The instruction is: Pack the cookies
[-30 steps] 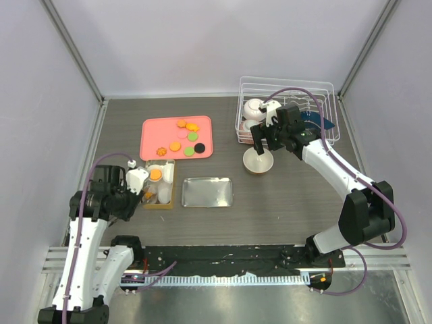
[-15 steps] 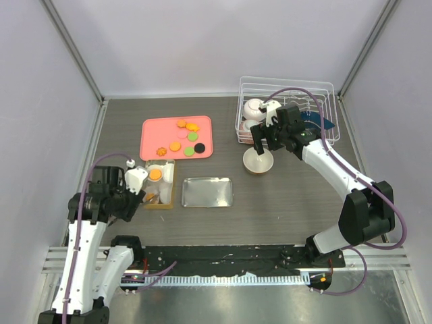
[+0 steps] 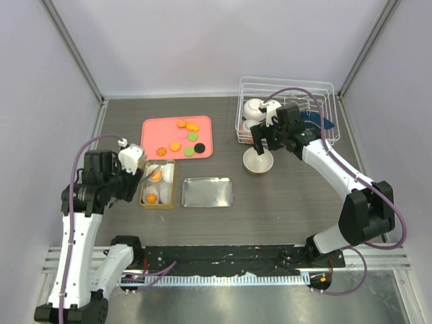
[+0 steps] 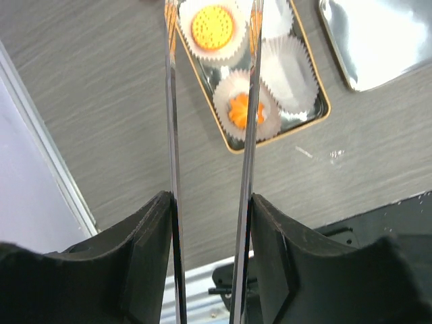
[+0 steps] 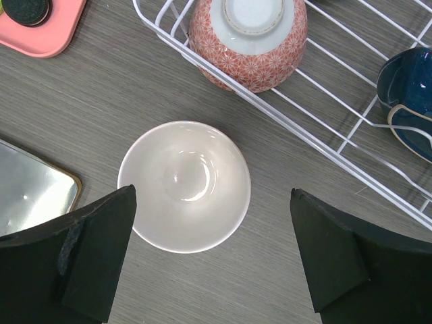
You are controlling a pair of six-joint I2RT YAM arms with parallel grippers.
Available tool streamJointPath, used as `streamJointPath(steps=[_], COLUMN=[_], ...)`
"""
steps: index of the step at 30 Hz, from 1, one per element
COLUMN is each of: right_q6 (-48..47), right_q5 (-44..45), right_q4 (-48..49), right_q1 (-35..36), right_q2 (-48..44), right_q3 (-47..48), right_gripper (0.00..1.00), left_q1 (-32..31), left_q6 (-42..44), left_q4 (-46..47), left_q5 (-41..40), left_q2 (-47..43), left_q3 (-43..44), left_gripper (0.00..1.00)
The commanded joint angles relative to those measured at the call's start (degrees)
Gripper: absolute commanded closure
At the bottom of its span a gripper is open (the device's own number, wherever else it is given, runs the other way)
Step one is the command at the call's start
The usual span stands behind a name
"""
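Above the gold-rimmed tin my left gripper hangs spread and empty between picks, two orange cookies sit in the tin's paper cups, and next I judge I must reach to the pink tray beyond it for another.

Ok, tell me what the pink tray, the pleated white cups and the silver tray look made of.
The pink tray is likely plastic: matte, one even colour, with a soft rounded rim. The white cups are probably paper: thin, crimped walls. The silver tray appears to be polished metal: mirror-like glare.
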Motion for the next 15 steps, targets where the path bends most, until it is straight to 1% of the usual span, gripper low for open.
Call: streamJointPath(steps=[1,4,8,10,11,14,15], right_q6=[-0.14,-0.14,-0.31,-0.31,-0.31,-0.49,-0.49], right_q5=[-0.25,-0.16,0.01,0.1,0.19,0.19,0.28], right_q4=[0.8,0.8,0.8,0.8,0.89,0.8,0.8], right_q1=[0.42,0.33,0.34,0.34,0.34,0.34,0.34], right_q2=[-0.55,-0.29,0.06,0.32,0.33,0.77,0.85], right_q3=[2.65,2.57,2.65,2.65,2.65,2.65,2.74], right_gripper=[0.0,0.0,0.0,0.0,0.0,0.0,0.0], left_q1=[0.08,0.08,0.17,0.17,0.08,0.0,0.0], left_q6=[-3.46,-5.39,-7.5,-8.56,-8.82,-9.26,-9.27], left_q4=[11.62,16.9,23.68,27.01,27.99,31.24,31.86], left_q5=[4.03,5.88,9.39,10.01,10.36,10.37,9.93], left_q2=[5.28,8.98,17.31,20.31,23.37,27.7,30.41], left_q3=[3.23,4.81,6.4,7.71,8.33,10.44,10.79], left_gripper=[0.48,0.48,0.48,0.48,0.48,0.48,0.48])
